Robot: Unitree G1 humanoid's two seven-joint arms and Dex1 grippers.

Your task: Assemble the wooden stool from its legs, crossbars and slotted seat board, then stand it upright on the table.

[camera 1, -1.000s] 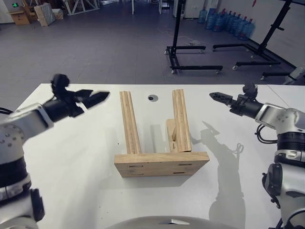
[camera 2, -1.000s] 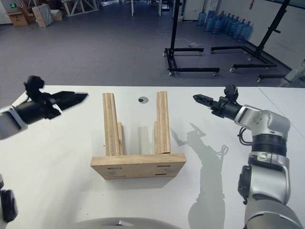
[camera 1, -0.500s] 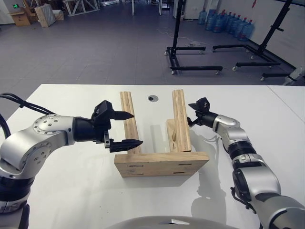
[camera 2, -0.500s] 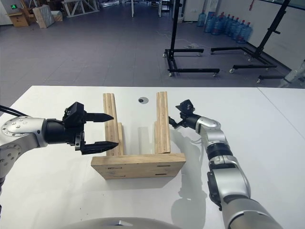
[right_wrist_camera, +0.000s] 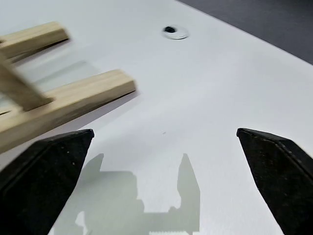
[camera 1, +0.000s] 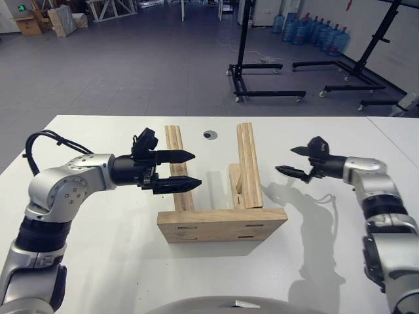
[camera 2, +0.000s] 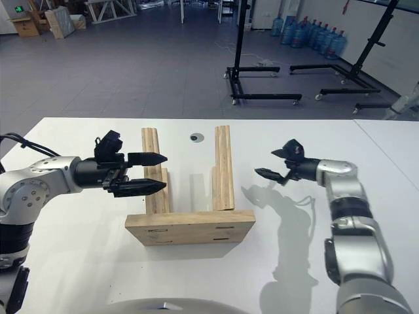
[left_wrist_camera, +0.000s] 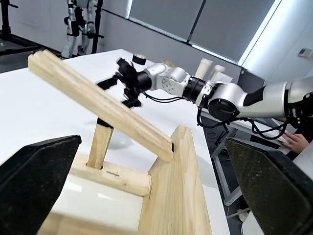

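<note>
A grey hall floor (camera 1: 131,65) with black wheeled stands (camera 1: 268,72) and a row of blue water bottles (camera 1: 321,33) stretches behind the white tabletop (camera 1: 98,248). There the wooden stool (camera 1: 219,196) lies on its side, seat board (camera 1: 222,226) on edge nearest the robot, legs pointing toward a small round grommet (camera 1: 209,135). The left end effector (camera 1: 196,169) hovers spread wide at the left leg (camera 1: 175,147). The right end effector (camera 1: 285,160), also spread, hangs just clear of the right leg (camera 1: 247,157).

Pale wooden stool (camera 1: 222,226); white table (camera 1: 98,261); black left claw (camera 1: 196,169), right claw (camera 1: 284,160); bottles (camera 1: 314,29) seemingly blue.
</note>
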